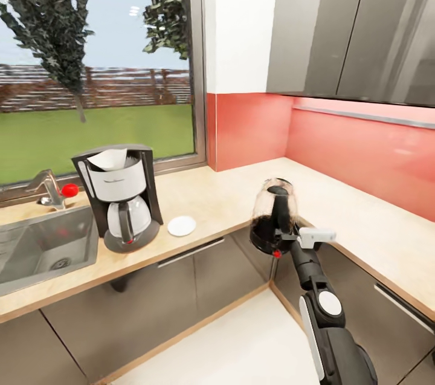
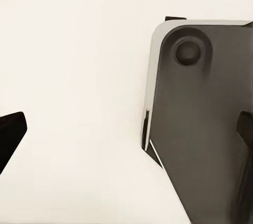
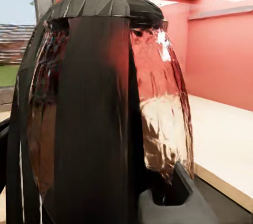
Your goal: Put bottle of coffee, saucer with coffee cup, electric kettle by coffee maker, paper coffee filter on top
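The right gripper (image 1: 283,239) is closed around the black handle of the electric kettle (image 1: 272,216), carrying it in the air. The kettle stands upright, its long axis vertical, with its handle and small red switch facing the robot and its rounded smoky body turned away toward the inner corner of the kitchen countertop (image 1: 229,191). It hangs just off the countertop's front edge, above the grey cabinet fronts (image 1: 181,288). In the right wrist view the kettle (image 3: 105,108) sits directly ahead of the gripper, handle nearest.

The left gripper's finger tips (image 2: 10,134) appear as dark shapes at the margins of the left wrist view; how far apart they stand cannot be judged.

The coffee maker (image 1: 121,194) stands upright near the countertop's front edge, beside the steel sink (image 1: 42,246), with the paper coffee filter (image 1: 112,159) in its top. The saucer (image 1: 182,226) lies flat just beside it, toward the kettle.
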You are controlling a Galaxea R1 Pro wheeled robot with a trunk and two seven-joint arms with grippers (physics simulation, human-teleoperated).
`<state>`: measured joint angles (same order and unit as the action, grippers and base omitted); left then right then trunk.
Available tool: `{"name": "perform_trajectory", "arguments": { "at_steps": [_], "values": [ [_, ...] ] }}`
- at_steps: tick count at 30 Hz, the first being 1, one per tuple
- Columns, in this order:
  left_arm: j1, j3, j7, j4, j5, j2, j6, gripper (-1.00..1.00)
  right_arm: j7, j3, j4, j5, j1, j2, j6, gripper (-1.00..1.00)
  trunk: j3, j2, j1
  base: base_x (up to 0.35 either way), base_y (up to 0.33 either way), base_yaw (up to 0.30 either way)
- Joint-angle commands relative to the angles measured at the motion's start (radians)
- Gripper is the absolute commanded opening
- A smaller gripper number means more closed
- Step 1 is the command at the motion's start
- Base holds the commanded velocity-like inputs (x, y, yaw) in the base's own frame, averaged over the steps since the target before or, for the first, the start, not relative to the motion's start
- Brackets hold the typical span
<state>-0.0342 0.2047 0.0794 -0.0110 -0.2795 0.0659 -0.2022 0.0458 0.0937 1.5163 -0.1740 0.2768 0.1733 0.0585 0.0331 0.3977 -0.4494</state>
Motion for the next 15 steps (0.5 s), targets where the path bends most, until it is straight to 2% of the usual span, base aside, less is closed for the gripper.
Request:
{"name": "perform_trajectory", "arguments": {
  "at_steps": [1,15],
  "values": [
    [-0.001,0.009,0.002,-0.001,-0.007,-0.001,-0.004,1.0,0.005,0.003,0.001,-0.009,0.001,0.001,0.003,-1.0,0.002,0.002,-0.001,0.0,0.0,0.279],
    [-0.001,0.009,0.002,-0.001,-0.007,-0.001,-0.005,1.0,0.005,0.003,0.001,-0.009,0.001,0.001,0.003,-1.0,0.002,0.002,-0.001,0.0,0.0,0.279]
  ]
}}
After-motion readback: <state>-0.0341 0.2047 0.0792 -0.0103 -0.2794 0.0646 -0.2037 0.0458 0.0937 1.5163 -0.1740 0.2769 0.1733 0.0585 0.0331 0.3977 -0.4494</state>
